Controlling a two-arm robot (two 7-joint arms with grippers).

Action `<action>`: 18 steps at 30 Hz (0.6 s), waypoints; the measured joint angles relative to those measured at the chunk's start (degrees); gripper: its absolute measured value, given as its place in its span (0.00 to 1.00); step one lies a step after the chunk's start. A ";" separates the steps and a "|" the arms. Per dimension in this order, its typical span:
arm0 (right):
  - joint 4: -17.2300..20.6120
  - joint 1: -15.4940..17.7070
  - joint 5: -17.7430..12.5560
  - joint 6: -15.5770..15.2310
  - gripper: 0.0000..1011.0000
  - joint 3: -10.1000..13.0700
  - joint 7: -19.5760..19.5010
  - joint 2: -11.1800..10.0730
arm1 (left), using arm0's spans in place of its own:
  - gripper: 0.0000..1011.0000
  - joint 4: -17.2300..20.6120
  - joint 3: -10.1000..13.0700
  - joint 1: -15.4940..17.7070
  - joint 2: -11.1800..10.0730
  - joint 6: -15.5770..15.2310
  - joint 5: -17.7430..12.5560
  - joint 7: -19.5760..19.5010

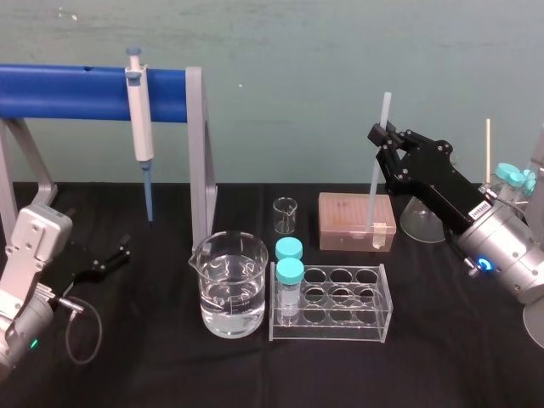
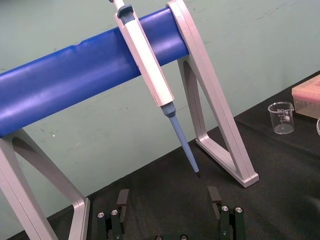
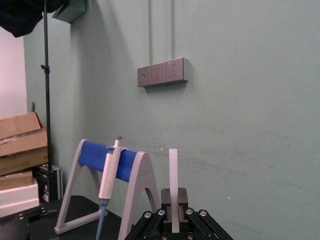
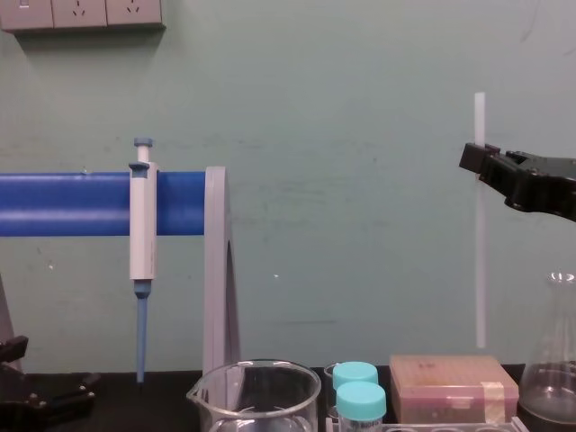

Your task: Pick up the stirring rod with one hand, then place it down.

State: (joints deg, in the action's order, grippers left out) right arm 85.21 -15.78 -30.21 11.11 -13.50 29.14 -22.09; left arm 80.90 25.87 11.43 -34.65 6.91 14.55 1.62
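Translucent stirring rod (image 1: 376, 191) hangs upright in closed right gripper (image 1: 384, 140) (tip just above box (image 1: 344, 217)).

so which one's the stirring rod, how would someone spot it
On the right side of the black table, the right gripper is raised beside the tan box. The stirring rod is the thin, translucent white stick held upright in its fingers, far slimmer than the blue-tipped pipette hanging on the blue stand.
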 joint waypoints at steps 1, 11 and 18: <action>-0.03 0.00 -0.20 0.03 0.07 -0.08 0.19 -0.12 | 0.99 0.00 0.00 0.00 0.00 0.00 0.00 0.00; -0.38 0.53 -2.89 -1.19 0.07 -1.39 3.02 -1.32 | 0.99 0.00 0.00 0.00 0.00 0.00 0.00 0.00; -1.91 0.56 -4.03 -1.90 0.07 -2.74 4.14 -1.86 | 0.99 0.00 0.00 0.00 0.00 0.00 0.00 0.00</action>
State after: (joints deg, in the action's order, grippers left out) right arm 83.31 -15.23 -34.24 9.20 -16.24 33.28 -23.95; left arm 80.90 25.86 11.43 -34.64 6.91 14.55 1.62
